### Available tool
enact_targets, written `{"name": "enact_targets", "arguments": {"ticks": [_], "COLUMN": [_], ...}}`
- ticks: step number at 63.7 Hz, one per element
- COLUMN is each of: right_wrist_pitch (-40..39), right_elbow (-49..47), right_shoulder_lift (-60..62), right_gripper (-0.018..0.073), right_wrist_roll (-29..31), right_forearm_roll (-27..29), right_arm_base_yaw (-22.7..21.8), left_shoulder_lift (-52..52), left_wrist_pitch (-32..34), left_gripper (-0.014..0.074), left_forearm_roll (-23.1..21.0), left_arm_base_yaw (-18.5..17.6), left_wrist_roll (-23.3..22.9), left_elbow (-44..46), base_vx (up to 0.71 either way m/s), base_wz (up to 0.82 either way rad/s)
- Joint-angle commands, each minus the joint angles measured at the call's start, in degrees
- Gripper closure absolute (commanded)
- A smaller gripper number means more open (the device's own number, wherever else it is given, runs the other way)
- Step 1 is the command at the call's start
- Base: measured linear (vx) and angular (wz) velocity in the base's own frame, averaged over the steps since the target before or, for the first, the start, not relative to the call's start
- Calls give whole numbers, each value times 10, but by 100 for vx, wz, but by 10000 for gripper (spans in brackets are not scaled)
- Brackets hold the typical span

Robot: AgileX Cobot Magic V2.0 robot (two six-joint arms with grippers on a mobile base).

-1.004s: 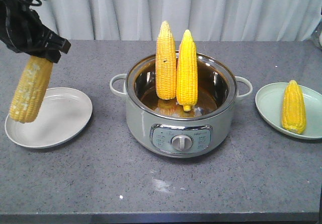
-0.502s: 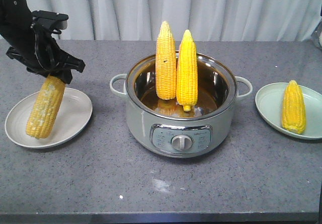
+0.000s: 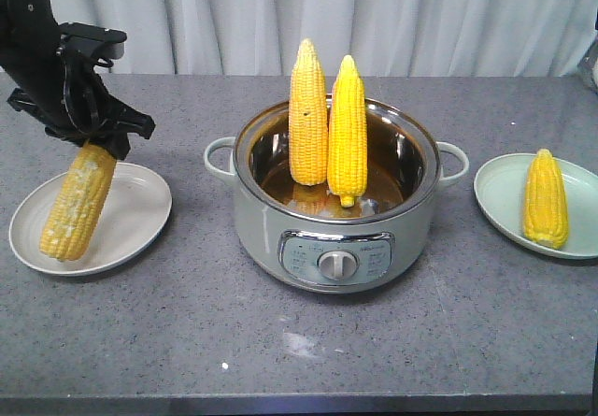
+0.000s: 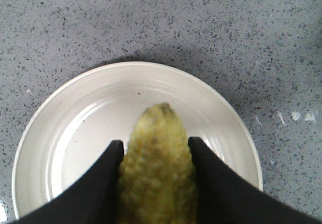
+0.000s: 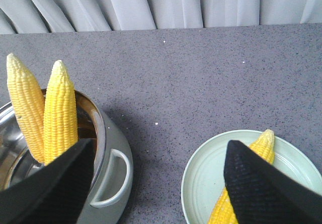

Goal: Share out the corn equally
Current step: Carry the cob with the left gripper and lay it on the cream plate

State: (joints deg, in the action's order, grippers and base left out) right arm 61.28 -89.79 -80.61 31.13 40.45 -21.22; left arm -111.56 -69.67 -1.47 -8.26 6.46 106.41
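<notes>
the left claw (image 3: 96, 138) grips a cob (image 3: 77, 201) by its top. the cob hangs toward 7 o'clock, long axis tilted, its low end at or just above the white plate (image 3: 140, 212); contact unclear. the right claw (image 5: 158, 144) is wide and empty. two cobs (image 3: 348, 126) stand in the pot (image 3: 271, 220).

left plate (image 3: 140, 206) | centre pot (image 3: 262, 234) holding two cobs (image 3: 308, 117) | right plate (image 3: 495, 192) holding cob (image 3: 546, 199)

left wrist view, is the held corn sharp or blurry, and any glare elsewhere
Left wrist view: the held cob is soft and out of focus, while the white plate and speckled counter are sharp. Front view: the pot mirrors the standing cobs in its steel wall, with only mild glare.
</notes>
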Motion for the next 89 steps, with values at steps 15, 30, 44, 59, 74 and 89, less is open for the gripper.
{"name": "enact_targets", "arguments": {"ticks": [15,30,44,59,74,89], "right_wrist_pitch": [-27,-33,-34,-34,-34,-36], "right_elbow": [-16,-16,-16,-16,-16,-16], "right_shoulder_lift": [16,16,16,16,16,16], "right_gripper": [32,32,32,32,32,32], "right_wrist_roll": [-1,-2,-2,-2,-2,-2], "right_forearm_roll": [24,26,26,26,27,37], "right_arm_base_yaw": [-3,-3,-3,-3,-3,-3], "left_shoulder_lift": [30,30,30,30,30,31], "left_wrist_pitch": [-2,-8,-9,-12,-19,-21], "left_gripper": [325,236,236,223,132,100], "left_forearm_roll": [-2,-2,-3,-3,-3,-8], "left_arm_base_yaw": [1,1,1,1,1,1], "left_wrist_roll": [-6,-6,-10,-36,-47,-51], "left_elbow": [14,14,14,14,14,14], "base_vx": [0,0,0,0,0,0], "base_wz": [0,0,0,0,0,0]}}
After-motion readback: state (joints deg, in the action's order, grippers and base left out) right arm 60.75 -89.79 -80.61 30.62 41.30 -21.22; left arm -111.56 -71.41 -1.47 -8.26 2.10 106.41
